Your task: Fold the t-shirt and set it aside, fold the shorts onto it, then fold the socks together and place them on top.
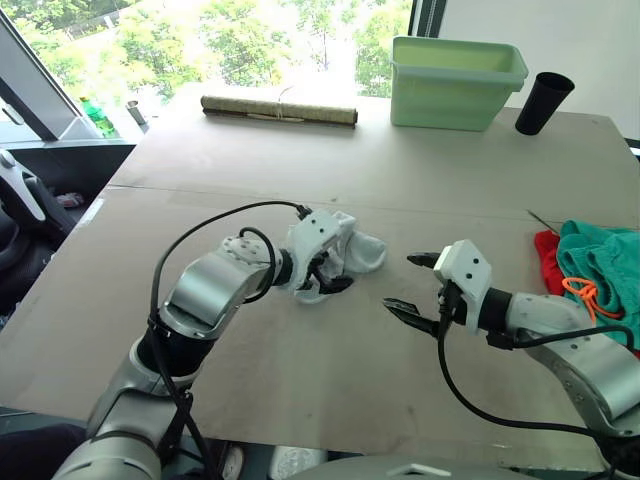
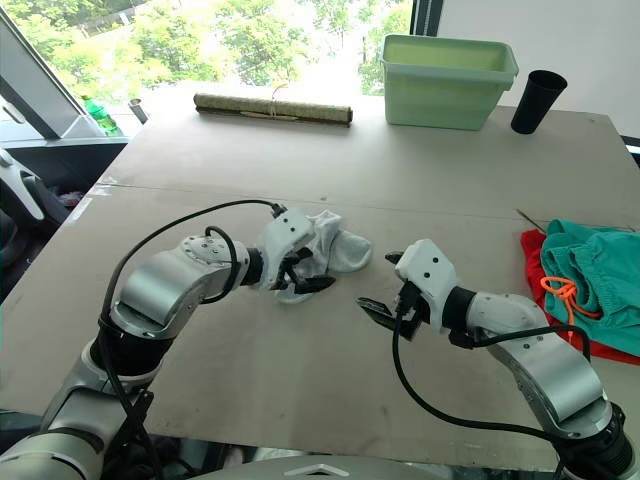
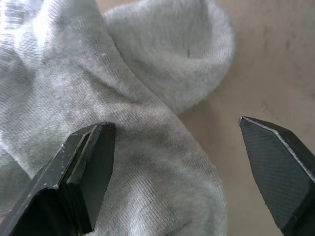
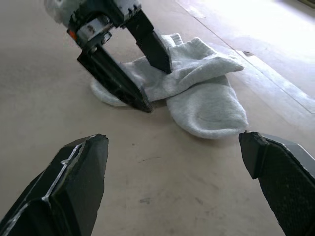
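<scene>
The light grey socks lie bunched together near the middle of the table. My left gripper is down on their near side, open; one finger rests on the sock fabric and the other stands beside it over bare table. My right gripper hovers open a short way to the right of the socks, facing them and holding nothing. The teal shorts with their orange drawstring lie on the red t-shirt at the table's right edge.
A pale green bin and a black cup stand at the back right. A rolled mat lies along the back edge. The table's front edge runs close under both arms.
</scene>
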Robot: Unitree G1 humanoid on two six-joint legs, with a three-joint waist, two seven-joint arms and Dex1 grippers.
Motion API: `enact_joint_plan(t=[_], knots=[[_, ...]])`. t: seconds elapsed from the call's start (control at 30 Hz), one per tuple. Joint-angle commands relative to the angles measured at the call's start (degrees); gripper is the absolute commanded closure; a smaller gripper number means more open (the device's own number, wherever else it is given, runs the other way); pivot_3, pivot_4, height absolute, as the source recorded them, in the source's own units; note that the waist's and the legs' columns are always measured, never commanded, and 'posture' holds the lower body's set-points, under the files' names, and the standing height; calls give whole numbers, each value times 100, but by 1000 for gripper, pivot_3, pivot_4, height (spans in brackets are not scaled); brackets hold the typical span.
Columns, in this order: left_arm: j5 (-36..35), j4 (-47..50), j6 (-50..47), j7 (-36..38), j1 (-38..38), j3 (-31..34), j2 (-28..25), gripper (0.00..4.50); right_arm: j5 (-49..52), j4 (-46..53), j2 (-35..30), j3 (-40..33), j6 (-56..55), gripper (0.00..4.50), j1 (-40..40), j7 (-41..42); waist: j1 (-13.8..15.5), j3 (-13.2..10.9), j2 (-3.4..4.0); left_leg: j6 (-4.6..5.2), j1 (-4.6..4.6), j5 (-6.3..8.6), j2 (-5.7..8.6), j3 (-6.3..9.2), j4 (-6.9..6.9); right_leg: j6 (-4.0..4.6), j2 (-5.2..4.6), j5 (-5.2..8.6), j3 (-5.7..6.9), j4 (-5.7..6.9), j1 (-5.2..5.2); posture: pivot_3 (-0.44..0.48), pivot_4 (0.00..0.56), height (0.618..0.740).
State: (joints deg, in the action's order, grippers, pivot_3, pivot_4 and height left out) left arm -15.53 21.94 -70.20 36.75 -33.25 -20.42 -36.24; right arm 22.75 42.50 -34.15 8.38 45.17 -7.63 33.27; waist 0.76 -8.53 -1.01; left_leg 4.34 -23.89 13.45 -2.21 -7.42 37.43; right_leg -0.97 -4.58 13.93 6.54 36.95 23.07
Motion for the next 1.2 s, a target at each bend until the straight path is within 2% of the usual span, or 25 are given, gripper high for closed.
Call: enact_joint_plan(t=[0.03,0.07,0.13,0.23,0.27,0.33,0.37,0.4,0.47,0.5,0.6,0.67,0.73,0.87,0.97,1.03,1.07,1.1,1.17,1.2], knots=[[292,-31,390,-124,47,-242,-148,216,95,296,-68,-176,36,0,-27,-37,2,0,0,0,1,0,0,0,0,5,0,-3,-1,0,0,0,150,740],[335,-72,482,-127,75,-300,-173,587,100,307,-70,-180,56,0,-35,-49,2,0,0,0,1,0,0,0,0,6,-1,-3,-1,0,0,0,150,740],[448,-106,794,-149,238,-380,-210,1033,101,368,-106,-222,93,0,33,-80,1,1,1,0,1,0,0,0,0,7,-2,-3,-1,0,0,0,150,740],[552,-168,1234,-134,427,-229,-279,2344,109,414,-145,-269,118,0,108,-99,4,4,0,0,3,0,-1,-1,-1,8,-3,-3,-3,0,0,0,150,740],[542,-191,1442,-122,490,-45,-277,2967,117,419,-158,-283,112,0,124,-103,3,4,0,-1,2,0,-1,0,-1,8,-3,-3,-1,0,0,0,150,740],[409,-195,1768,-87,562,405,-210,3621,126,415,-191,-317,90,0,153,-97,1,4,1,-1,3,0,-1,-1,-1,9,-5,-4,-3,0,0,0,150,740],[314,-188,1858,-93,571,630,-126,4108,128,406,-204,-333,77,0,161,-89,2,3,0,-1,3,0,-1,-1,-1,9,-6,-4,-2,0,0,0,150,740],[32,-162,1916,-74,561,996,99,4464,133,388,-218,-354,57,0,168,-73,3,3,0,-1,2,0,-2,0,-1,9,-6,-4,0,0,0,0,150,740],[-576,-91,2054,88,560,1652,484,4464,138,338,-247,-390,11,0,168,-33,21,3,-7,-1,-3,0,-1,2,2,8,-12,-4,6,0,0,0,150,740],[-1089,-118,1833,33,490,2187,831,4464,135,293,-258,-403,-20,0,146,-3,16,3,-7,0,-3,0,0,3,3,8,-13,-4,8,-1,-1,0,150,740],[-3161,-285,633,-253,31,3704,1629,4464,122,161,-290,-423,-107,0,65,86,12,-5,-14,1,-2,0,2,0,3,6,-18,-5,8,-2,-2,0,150,740],[-4645,-740,-41,-1395,-147,4735,2123,4464,113,83,-329,-419,-159,0,7,156,4,-6,-20,1,-5,-1,-1,9,11,4,-15,-4,16,1,-4,0,150,740],[-5741,-1042,-268,-2581,90,5361,2388,4464,119,6,-375,-411,-194,0,-57,230,-41,-2,-15,1,12,-1,0,9,11,-15,-15,6,13,1,-20,0,150,740],[-6141,-718,-193,-4074,1107,5551,2585,4464,374,-104,-388,-484,15,0,-168,361,-121,-6,-23,0,30,-1,0,7,4,3,-8,-4,10,9,-35,0,150,740],[-7327,-701,14,-5151,2008,5459,2752,3428,493,-141,-396,-449,109,0,-224,389,-63,-15,-44,-4,20,-3,0,20,9,5,-5,-6,18,11,-34,0,150,740],[-7879,-655,226,-5845,2502,5297,2682,2552,470,-167,-408,-359,103,0,-262,386,-44,-13,-40,-3,22,-2,3,20,10,5,-14,-5,14,5,-36,0,150,740],[-8383,-617,457,-6091,2646,5185,2589,2044,455,-170,-437,-311,86,0,-274,414,-39,-12,-41,-3,24,-1,4,20,10,6,-18,-5,13,5,-37,0,150,740],[-8714,-606,544,-6170,2762,5162,2378,1684,440,-170,-447,-280,64,0,-281,424,-16,-13,-42,-3,24,-1,4,19,10,6,-19,-5,14,5,-37,0,150,740],[-8824,-567,237,-5581,2871,5186,1549,1684,447,-189,-455,-255,49,0,-311,449,-4,-13,-43,-7,23,-2,3,21,10,10,-21,-5,20,7,-35,0,150,740],[-8394,-498,-47,-4860,2872,5168,902,1684,444,-202,-458,-244,36,0,-324,457,-6,-14,-44,-20,22,-3,1,24,10,14,-19,-3,27,9,-33,0,150,740]])
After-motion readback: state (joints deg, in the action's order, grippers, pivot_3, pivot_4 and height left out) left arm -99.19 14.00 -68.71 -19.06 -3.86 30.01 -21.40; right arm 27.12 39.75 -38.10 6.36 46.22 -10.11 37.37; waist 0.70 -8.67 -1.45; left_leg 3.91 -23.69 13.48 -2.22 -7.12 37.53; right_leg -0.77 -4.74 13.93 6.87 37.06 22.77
